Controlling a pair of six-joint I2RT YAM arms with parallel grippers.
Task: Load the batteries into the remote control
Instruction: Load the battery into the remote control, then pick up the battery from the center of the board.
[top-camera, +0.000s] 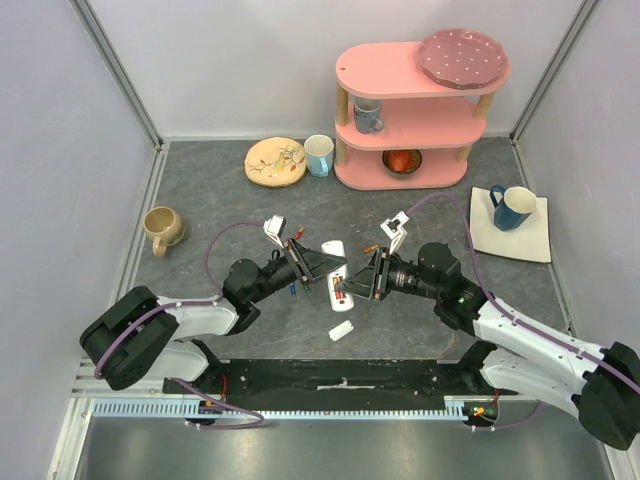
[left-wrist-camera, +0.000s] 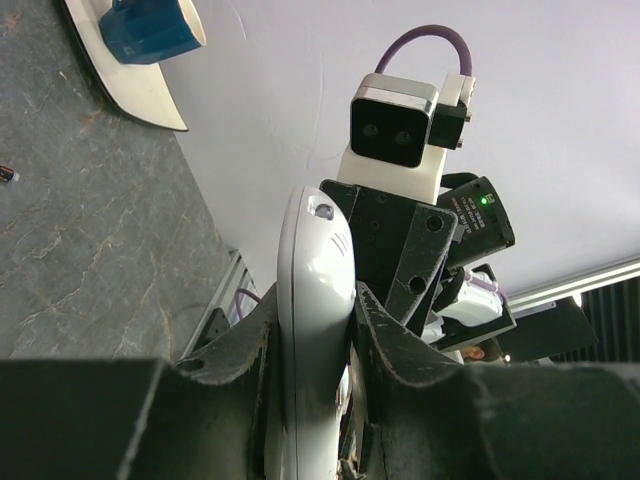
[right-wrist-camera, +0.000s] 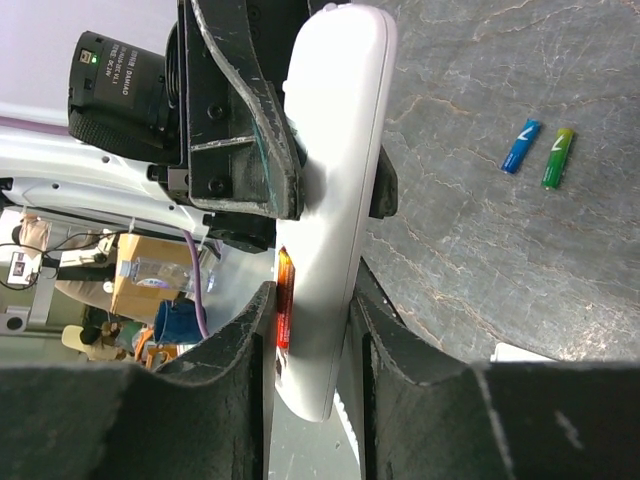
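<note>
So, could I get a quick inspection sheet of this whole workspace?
Surface: grey marbled table; no spills seen.
Job's things: remote control held between both arms, orange battery showing in it; blue battery and green battery loose on the table.
Clutter: back cover, beige mug, wooden plate, pink shelf, blue mug on white plate.
Fingers: left fingers and right fingers both closed on the remote.
Cables: purple cable looping off each wrist.
Surroundings: white walls.

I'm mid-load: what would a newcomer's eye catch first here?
The left gripper and right gripper meet mid-table, both clamped on the slim white remote control, an orange battery showing at its side. A blue battery and a green battery lie loose on the grey table; a pink three-tier shelf stands at the back.
</note>
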